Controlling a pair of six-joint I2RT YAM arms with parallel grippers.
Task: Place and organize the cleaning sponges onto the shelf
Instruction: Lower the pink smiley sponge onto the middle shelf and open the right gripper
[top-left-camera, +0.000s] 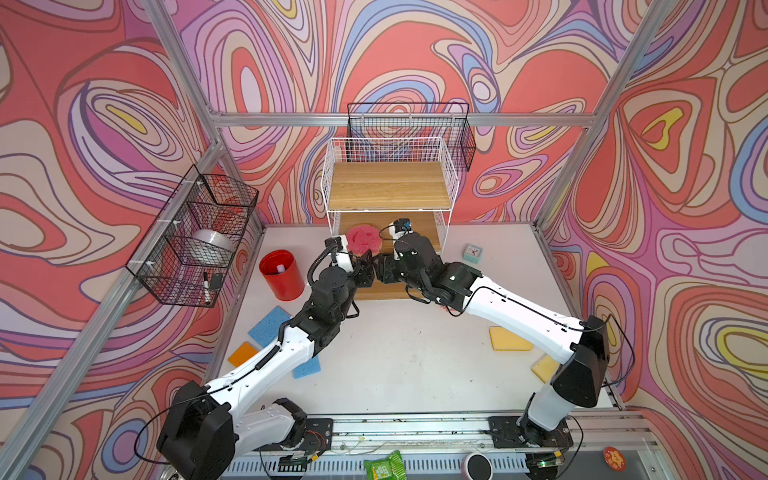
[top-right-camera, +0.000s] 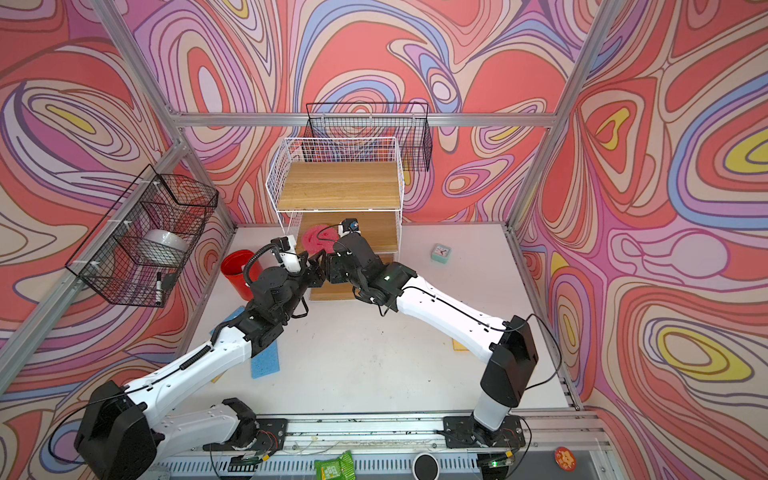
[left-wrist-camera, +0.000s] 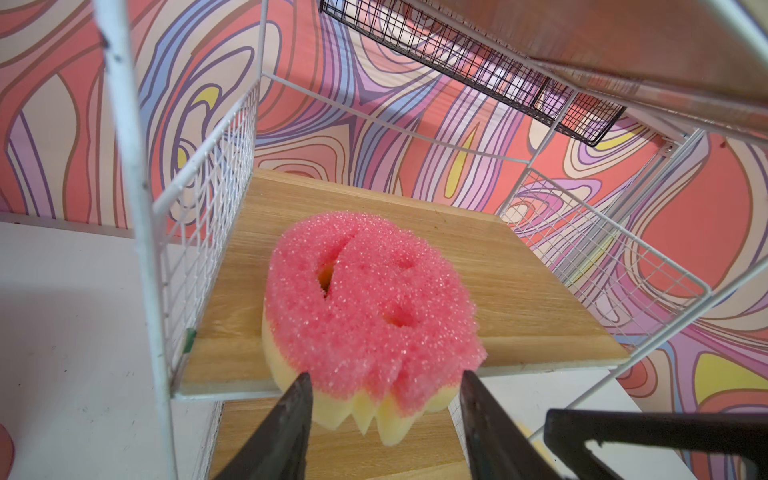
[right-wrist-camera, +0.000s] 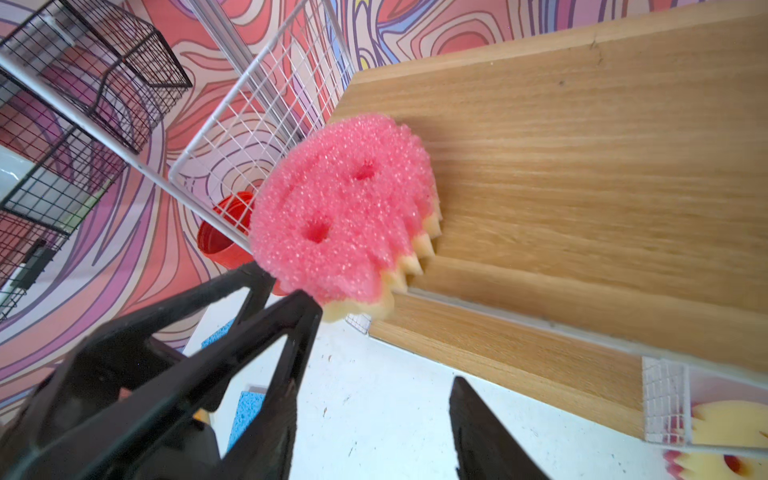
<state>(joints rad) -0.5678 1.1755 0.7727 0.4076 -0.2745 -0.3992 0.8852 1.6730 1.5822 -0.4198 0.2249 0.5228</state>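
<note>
**One sponge going onto the shelf, six waiting on the table**

The left gripper (left-wrist-camera: 387, 376) is pinching the front edge of the pink sponge (left-wrist-camera: 370, 299), a finger on either side and the scallops bunching between them. The sponge is lying pink face up on the middle board (left-wrist-camera: 519, 291) of the shelf (top-left-camera: 390, 187), near the left front corner, with its near edge hanging out past the front. It looks set down but not let go. The right gripper (right-wrist-camera: 374, 390) is hovering just beside it, jaws apart and holding nothing.

By my reckoning this is the first of seven. The top board (top-right-camera: 338, 185) is lying bare, and no other sponge is showing on any board. On the table (top-left-camera: 399, 365), a blue sponge (top-left-camera: 270, 324) and an orange sponge (top-left-camera: 243, 353) are lying by the left arm, and another blue one (top-left-camera: 307, 368) is partly under it. Two yellow sponges (top-left-camera: 509, 338) (top-left-camera: 544, 368) are lying by the right arm. A second smiley (right-wrist-camera: 727, 424) is showing yellow side up at the shelf's foot. I cannot tell whether it is touching the lowest board.

Both grippers are crowding the shelf front, nearly touching, so backing out will call for care. A red cup (top-left-camera: 282, 274) is standing just left of the shelf and a clock (top-left-camera: 471, 252) to its right. Black baskets (top-left-camera: 195, 237) are hanging on the walls, one close behind the top tier.
</note>
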